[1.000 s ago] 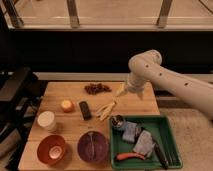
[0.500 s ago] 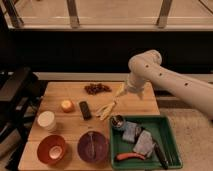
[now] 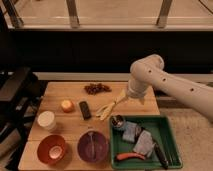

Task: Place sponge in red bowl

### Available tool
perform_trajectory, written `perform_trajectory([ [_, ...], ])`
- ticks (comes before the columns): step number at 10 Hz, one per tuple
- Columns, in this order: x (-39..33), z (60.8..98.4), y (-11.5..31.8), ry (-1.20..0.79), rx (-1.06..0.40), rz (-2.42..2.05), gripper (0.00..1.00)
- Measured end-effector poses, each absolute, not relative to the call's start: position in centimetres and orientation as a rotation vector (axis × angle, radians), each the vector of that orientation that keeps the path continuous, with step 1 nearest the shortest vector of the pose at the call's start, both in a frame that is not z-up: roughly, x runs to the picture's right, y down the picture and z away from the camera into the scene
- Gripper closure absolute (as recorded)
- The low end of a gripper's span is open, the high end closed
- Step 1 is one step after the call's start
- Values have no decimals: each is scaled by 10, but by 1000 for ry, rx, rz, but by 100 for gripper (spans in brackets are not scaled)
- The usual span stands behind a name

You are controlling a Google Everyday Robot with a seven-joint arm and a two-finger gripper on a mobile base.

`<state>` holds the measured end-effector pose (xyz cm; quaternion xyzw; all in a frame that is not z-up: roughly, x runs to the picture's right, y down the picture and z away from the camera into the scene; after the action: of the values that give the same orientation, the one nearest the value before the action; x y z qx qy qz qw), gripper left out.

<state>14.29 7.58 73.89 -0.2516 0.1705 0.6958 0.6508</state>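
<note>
**Gripper:** The gripper (image 3: 102, 113) is held well above the back right part of the wooden table (image 3: 60, 92), just right of the bananas. Its 2 pale fingers are spread wide and nothing is held, which is judged to suit an approach before any grasp.

**Sponge:** The sponge (image 3: 131, 131) is found in the green tray (image 3: 167, 132) at the near right, between a small can (image 3: 118, 122) and the grey-blue rag (image 3: 145, 143), apparently touching the rag.

**Red bowl:** The red bowl (image 3: 51, 149) is set upright at the near left corner, just left of the purple bowl (image 3: 92, 146), and is well apart from the sponge. It is seen to be empty.

**Change:** Against the 2 earlier frames, a slight shift toward the near side is noted in arm and gripper, but none in the objects.
</note>
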Motion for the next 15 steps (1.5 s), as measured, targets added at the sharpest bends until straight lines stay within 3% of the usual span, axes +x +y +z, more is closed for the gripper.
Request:
perform_trajectory([
  [6,143,716,115,422,-656,1603,20],
  [10,148,702,170,503,-750,1666,20],
  [15,148,702,173,506,-751,1670,20],
])
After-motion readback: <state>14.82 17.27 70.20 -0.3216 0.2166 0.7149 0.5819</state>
